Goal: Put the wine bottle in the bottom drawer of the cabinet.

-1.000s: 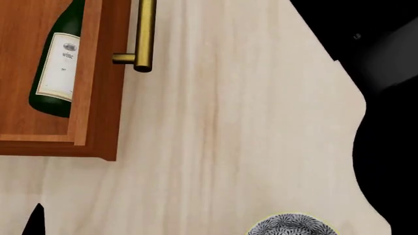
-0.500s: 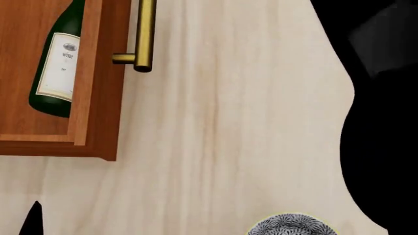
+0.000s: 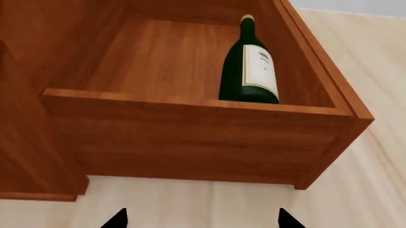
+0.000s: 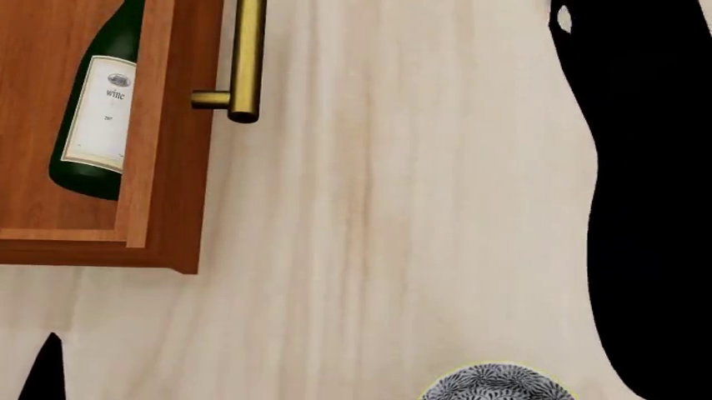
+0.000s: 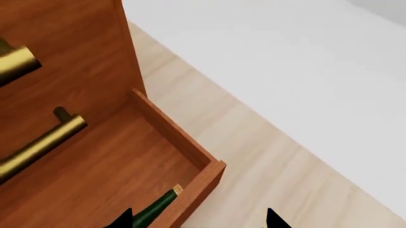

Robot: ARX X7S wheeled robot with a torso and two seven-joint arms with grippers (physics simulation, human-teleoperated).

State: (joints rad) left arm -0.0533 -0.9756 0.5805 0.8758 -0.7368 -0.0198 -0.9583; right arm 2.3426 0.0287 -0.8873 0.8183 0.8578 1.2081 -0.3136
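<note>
The wine bottle [image 3: 250, 66] lies on its side inside the open bottom drawer [image 3: 190, 137], by the drawer's front wall, cork toward the far side wall. In the head view the bottle [image 4: 98, 117] lies in the drawer [image 4: 167, 183] behind its brass handle [image 4: 247, 50]. The right wrist view shows the cabinet [image 5: 63, 57], the drawer [image 5: 114, 166] and the bottle's neck [image 5: 155, 206]. My left gripper [image 3: 203, 221] is open and empty, over the floor outside the drawer's side wall. My right gripper [image 5: 199, 221] is open and empty above the drawer's corner.
Pale wooden floor [image 4: 389, 208] surrounds the drawer. My right arm [image 4: 656, 208] is a black mass at the head view's right edge. A grey patterned round thing [image 4: 495, 385] shows at the bottom edge. A white wall [image 5: 285, 71] stands beside the cabinet.
My right arm's black shape has shifted and now fills more of the head view's right edge. My left fingertip has slid slightly up and left. The bottle and drawer have not moved.
</note>
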